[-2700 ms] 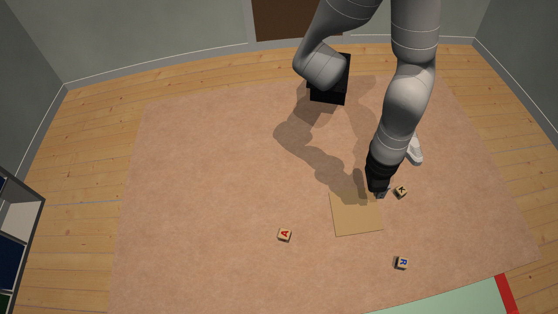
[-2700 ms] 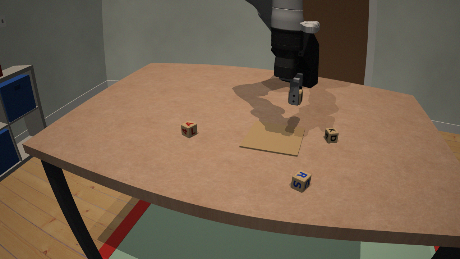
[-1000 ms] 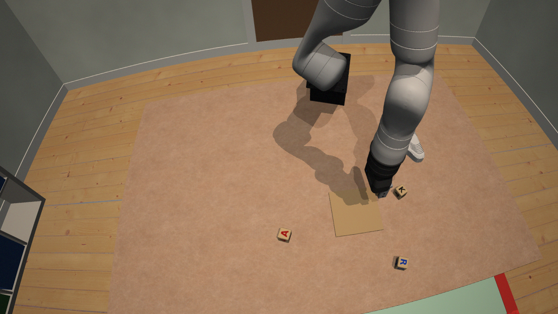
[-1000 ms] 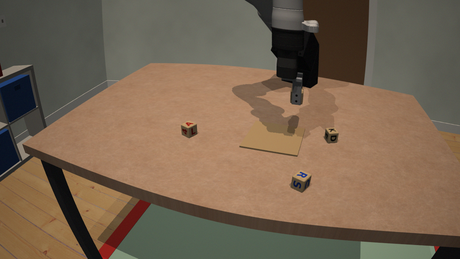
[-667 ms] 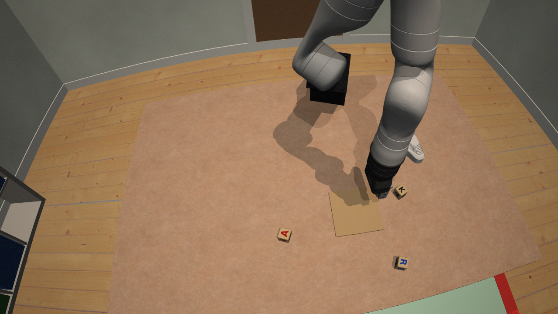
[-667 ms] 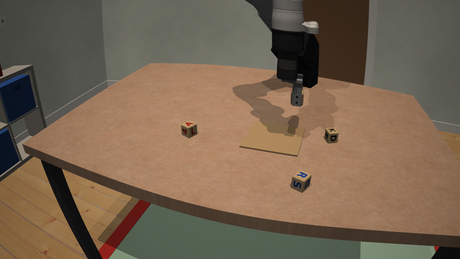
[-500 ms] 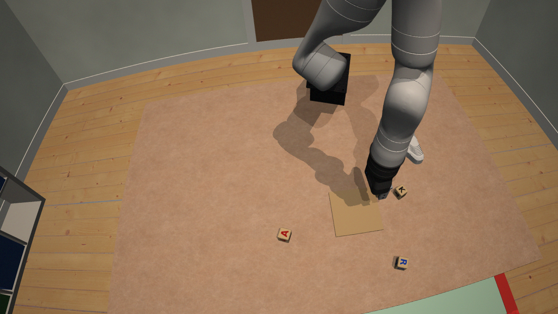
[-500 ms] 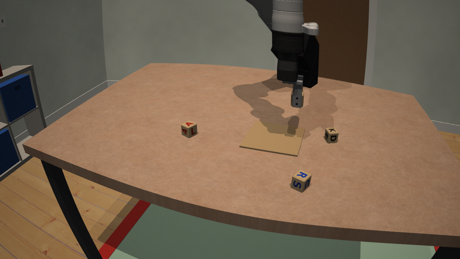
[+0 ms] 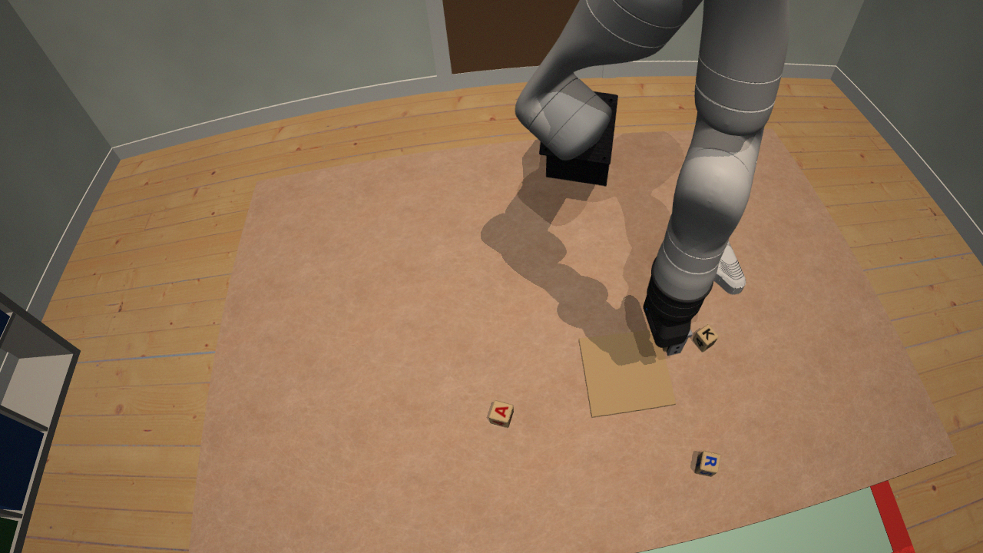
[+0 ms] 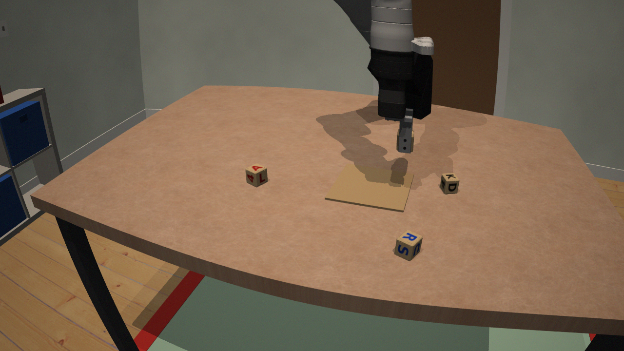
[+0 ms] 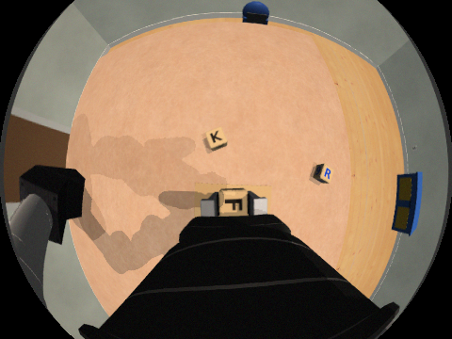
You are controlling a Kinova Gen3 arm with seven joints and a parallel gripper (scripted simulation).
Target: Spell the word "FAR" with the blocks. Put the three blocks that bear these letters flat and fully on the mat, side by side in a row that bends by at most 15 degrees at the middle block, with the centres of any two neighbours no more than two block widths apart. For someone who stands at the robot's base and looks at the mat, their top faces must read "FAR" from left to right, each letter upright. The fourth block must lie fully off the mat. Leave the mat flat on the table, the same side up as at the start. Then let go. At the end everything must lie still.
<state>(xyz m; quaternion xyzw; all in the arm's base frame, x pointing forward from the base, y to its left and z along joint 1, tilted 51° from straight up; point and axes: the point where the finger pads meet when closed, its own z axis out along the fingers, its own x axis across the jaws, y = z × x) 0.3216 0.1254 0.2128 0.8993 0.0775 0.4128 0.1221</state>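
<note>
My gripper (image 11: pixel 233 200) (image 10: pixel 405 140) (image 9: pixel 676 347) is shut on the F block (image 11: pixel 232 201) and holds it in the air above the far corner of the tan mat (image 9: pixel 629 392) (image 10: pixel 361 194) (image 11: pixel 265 192). In the wrist view the F faces the camera between the two fingers. The mat lies flat on the table with no block on it. The K block (image 9: pixel 706 336) (image 10: pixel 449 183) (image 11: pixel 216 139) stands on the table just off that corner of the mat. The A block (image 9: pixel 501 412) (image 10: pixel 256 174) and the R block (image 9: pixel 707 461) (image 10: pixel 408 245) (image 11: pixel 324 173) stand on the table, apart from the mat.
The arm's black base (image 9: pixel 577 147) is fixed at the table's far side. A shelf with blue bins (image 10: pixel 21 130) (image 9: pixel 27 385) stands on the floor beside the table. The table's front edge (image 10: pixel 305 288) is near the R block.
</note>
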